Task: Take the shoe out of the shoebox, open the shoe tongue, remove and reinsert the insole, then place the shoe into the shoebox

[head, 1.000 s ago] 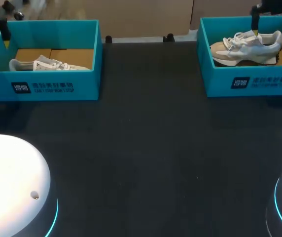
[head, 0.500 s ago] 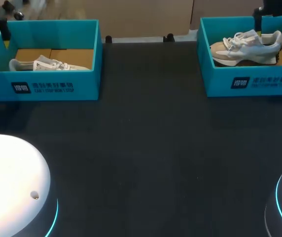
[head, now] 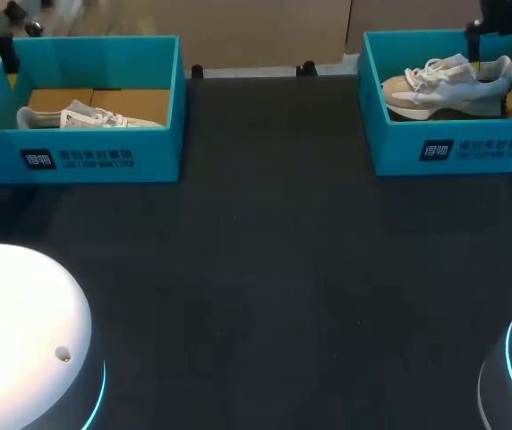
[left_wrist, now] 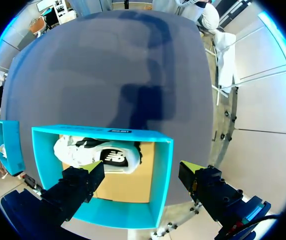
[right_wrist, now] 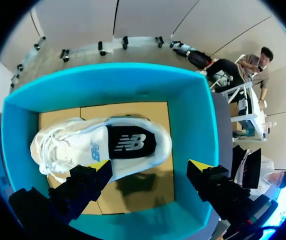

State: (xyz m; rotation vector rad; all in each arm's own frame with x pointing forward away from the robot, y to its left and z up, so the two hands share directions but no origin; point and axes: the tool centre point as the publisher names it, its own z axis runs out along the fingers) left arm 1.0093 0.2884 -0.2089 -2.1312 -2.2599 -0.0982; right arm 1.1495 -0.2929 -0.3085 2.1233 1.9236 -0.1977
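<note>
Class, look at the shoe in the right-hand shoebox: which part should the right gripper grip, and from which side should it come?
Probably the heel end of the shoe, from straight above. The shoebox walls block every side, the shoe sits on its sole, and the open right gripper hangs over that end.

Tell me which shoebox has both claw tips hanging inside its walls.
The right shoebox: the right claw, open, has both yellow tips over its inside. At the left shoebox, the left claw straddles a side wall, one tip outside.

Teal shoebox (right_wrist: 194,127), tan inside; white shoe (right_wrist: 95,146), black insole.
</note>
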